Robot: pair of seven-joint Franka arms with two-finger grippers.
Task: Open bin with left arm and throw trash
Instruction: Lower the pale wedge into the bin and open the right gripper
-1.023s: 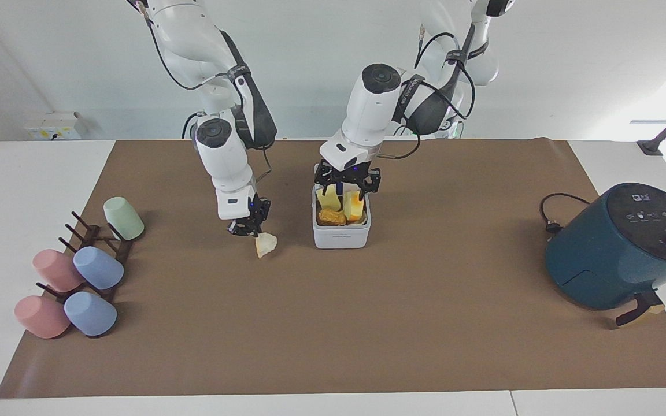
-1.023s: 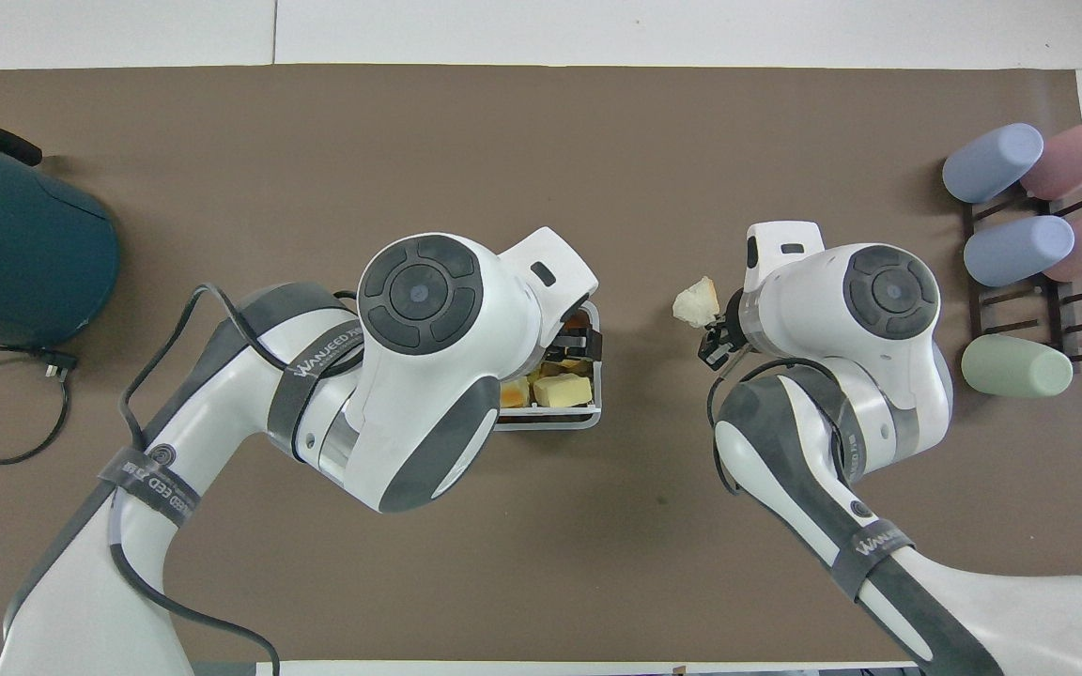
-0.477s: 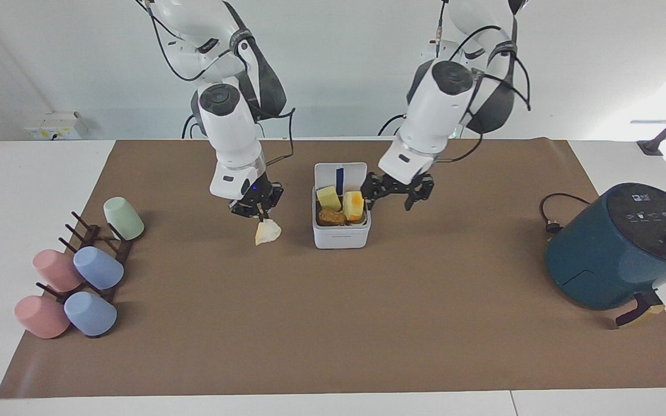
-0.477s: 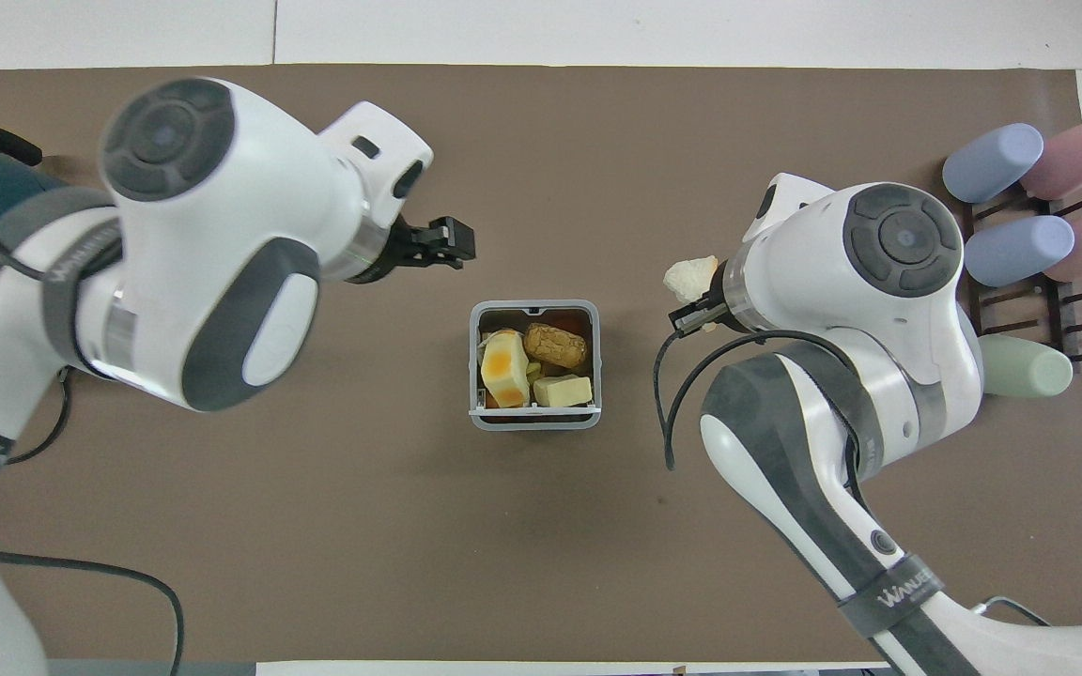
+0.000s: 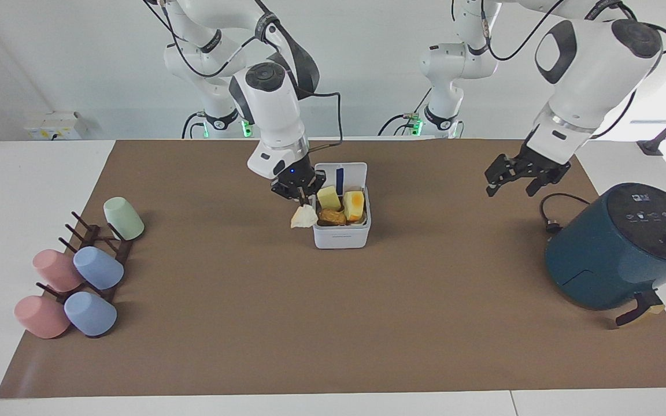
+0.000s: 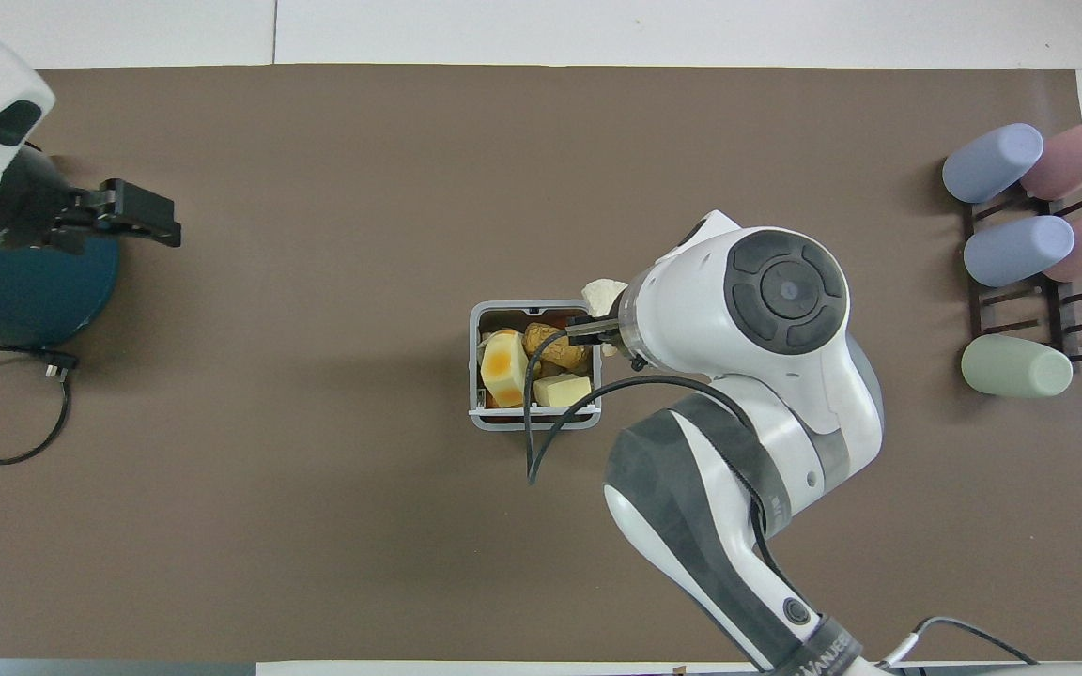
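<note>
The white bin [image 5: 341, 237] stands mid-mat with its lid [image 5: 341, 172] upright and open; it also shows in the overhead view [image 6: 533, 421]. Inside lie a bread-shaped block [image 5: 332, 217], a pale yellow block with an orange spot [image 5: 354, 205] and a plain pale yellow block [image 5: 328, 197]. My right gripper [image 5: 303, 203] is shut on the cream-white wedge [image 5: 304, 217] and holds it in the air at the bin's rim, on the side toward the right arm's end; the wedge shows in the overhead view [image 6: 605, 295]. My left gripper [image 5: 519, 178] is open and empty, raised beside the air fryer.
A dark-teal air fryer [image 5: 622, 245] with its cord [image 5: 552, 211] stands at the left arm's end of the mat. A rack with several pastel cups [image 5: 96, 268] lies at the right arm's end.
The left gripper left the bin's lid, which stays open, and swung away toward the air fryer. The right gripper carried the wedge from the mat up to the bin's rim.
</note>
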